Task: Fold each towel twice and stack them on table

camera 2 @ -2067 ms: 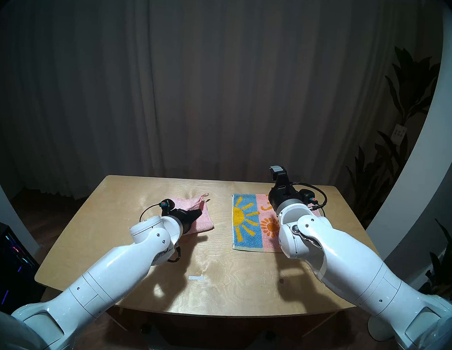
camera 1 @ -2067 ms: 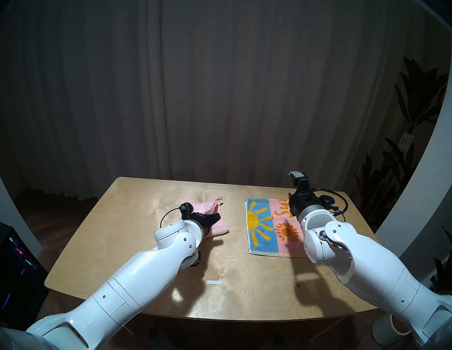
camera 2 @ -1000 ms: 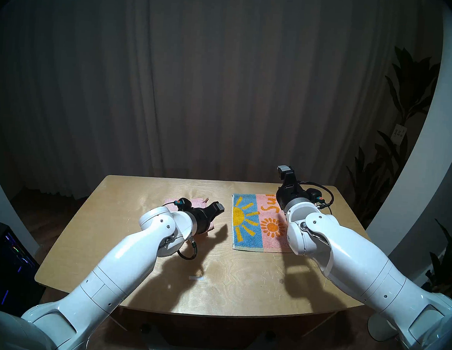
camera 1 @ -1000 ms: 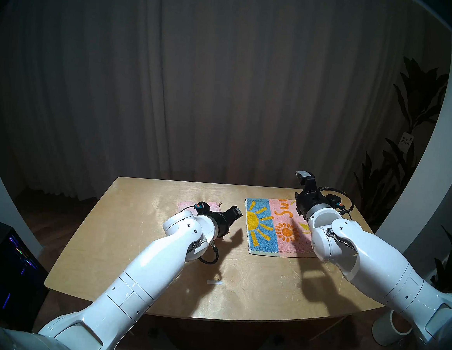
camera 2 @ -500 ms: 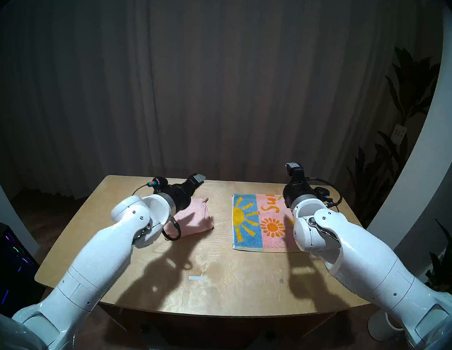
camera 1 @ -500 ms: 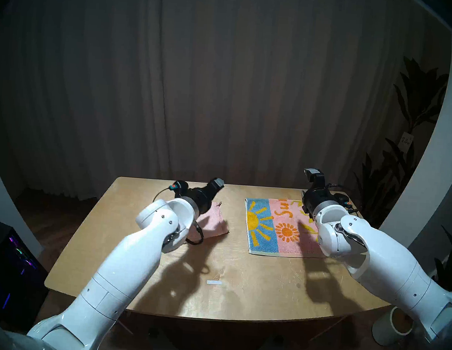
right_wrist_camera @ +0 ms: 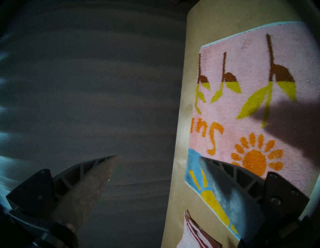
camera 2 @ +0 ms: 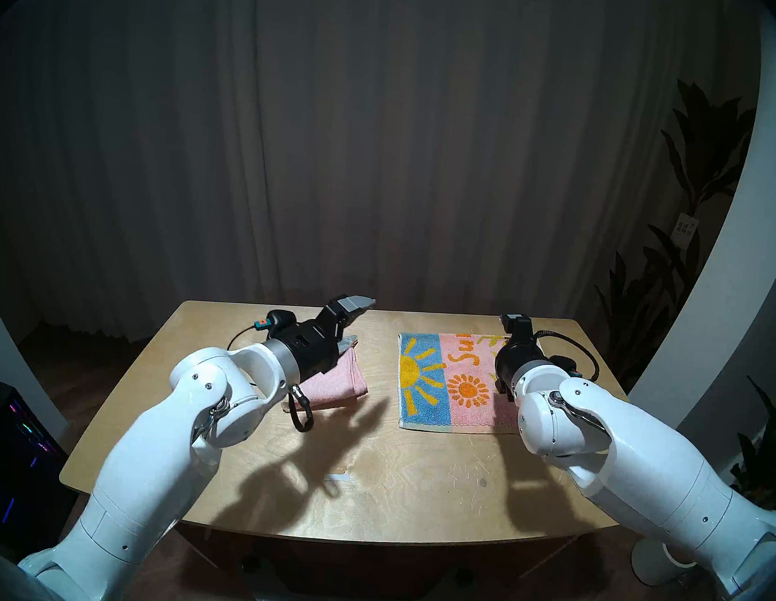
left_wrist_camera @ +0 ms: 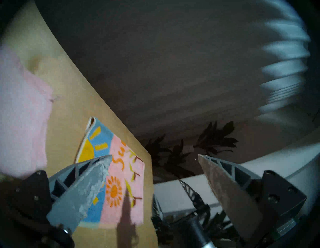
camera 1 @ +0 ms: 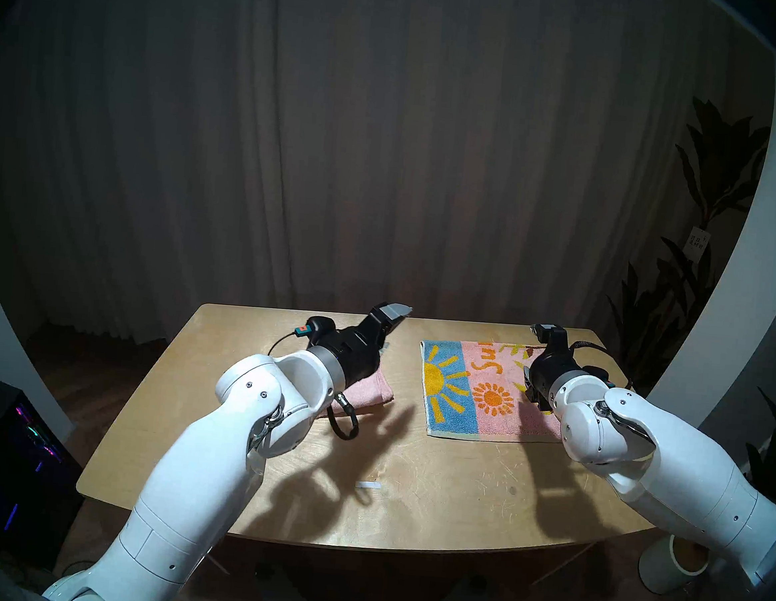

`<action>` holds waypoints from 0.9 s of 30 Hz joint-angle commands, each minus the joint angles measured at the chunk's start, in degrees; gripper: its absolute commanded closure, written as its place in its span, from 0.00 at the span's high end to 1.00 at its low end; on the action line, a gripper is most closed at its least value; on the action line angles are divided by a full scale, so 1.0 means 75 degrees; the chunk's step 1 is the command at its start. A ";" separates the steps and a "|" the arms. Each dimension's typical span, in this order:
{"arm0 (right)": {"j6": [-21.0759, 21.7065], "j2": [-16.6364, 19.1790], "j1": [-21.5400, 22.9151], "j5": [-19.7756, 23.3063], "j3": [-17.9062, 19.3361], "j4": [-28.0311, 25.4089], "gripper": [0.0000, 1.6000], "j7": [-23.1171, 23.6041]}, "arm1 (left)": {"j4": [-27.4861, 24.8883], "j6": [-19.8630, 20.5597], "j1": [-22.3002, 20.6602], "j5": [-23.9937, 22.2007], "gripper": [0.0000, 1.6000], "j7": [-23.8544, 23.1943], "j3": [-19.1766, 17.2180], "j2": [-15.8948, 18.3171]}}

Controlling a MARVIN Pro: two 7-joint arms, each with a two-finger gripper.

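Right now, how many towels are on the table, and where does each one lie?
2. The plain pink towel lies folded left of centre, partly hidden behind the left arm. The sun-and-flower towel lies spread flat on the right, its far right part covered by the right arm. None hidden, as far as can be seen.

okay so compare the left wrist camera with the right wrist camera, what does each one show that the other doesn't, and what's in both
Only the left wrist view: the open left gripper, holding nothing, the flat top of the folded pale pink terry towel, and dark plant leaves past the table's edge.

Only the right wrist view: the pink towel's layered edges seen end on.

Both: the open right gripper, also empty, the light plywood table and the pink-and-blue towel with the yellow sun and orange flower, lying spread flat.
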 commanded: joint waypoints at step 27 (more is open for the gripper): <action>0.0361 0.2407 -0.3218 0.2997 0.2297 0.0128 1.00 0.0343 | 0.0636 -0.0091 -0.0151 -0.1855 1.00 0.2149 0.1334 -0.1446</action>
